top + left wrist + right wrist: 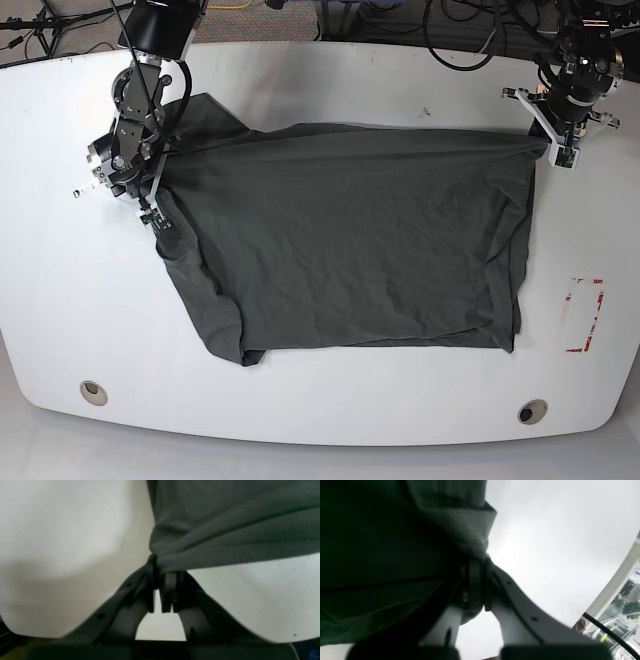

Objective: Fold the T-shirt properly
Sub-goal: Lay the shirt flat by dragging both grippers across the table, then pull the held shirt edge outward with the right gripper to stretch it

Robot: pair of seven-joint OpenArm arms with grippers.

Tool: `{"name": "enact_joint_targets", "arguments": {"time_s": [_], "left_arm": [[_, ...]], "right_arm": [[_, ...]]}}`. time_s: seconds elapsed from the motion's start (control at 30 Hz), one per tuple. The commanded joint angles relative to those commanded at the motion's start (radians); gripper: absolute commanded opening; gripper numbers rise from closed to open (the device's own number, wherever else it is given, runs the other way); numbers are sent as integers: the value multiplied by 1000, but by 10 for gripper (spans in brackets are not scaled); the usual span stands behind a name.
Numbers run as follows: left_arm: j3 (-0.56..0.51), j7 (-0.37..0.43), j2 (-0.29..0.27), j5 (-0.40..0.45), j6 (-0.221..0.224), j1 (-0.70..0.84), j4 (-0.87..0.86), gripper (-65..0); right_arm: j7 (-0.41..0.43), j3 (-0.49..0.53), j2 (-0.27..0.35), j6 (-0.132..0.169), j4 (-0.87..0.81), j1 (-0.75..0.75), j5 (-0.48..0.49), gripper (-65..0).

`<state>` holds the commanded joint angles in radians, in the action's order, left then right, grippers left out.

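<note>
The shirt lies over the middle of the table, drawn taut along its edge nearest the arms; the left gripper has its tips closed on one corner of that edge, above the table; the right gripper pinches the other end, with cloth bunched around its tips, also over the table. The step looks like lifting or carrying that edge across for a fold; if the two arms move unevenly, the edge could skew and the layers land crooked on the table; pulling too far apart could slip the thin cloth from either pinch; the loose bundle beside the right gripper could get trapped as a crease.
</note>
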<state>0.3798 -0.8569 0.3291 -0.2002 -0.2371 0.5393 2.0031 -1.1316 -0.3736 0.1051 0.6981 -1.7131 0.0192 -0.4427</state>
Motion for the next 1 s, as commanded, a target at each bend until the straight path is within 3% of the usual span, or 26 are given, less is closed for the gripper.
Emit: {"name": "enact_joint_targets", "arguments": {"time_s": [0.43,0.73,0.8,1.0], "left_arm": [[63,0,3,3,0,40,-2,-650],[57,0,11,68,0,48,-2,-650],[57,0,11,68,0,48,-2,-650],[57,0,14,68,0,46,-2,-650]], "right_arm": [[0,-71,-41,0,0,-3,0,-647],[0,-152,-77,0,-6,-3,2,-625],[-2,-155,-78,0,-8,-3,3,-563],[-57,-239,-89,0,-98,-6,161,-113]]}}
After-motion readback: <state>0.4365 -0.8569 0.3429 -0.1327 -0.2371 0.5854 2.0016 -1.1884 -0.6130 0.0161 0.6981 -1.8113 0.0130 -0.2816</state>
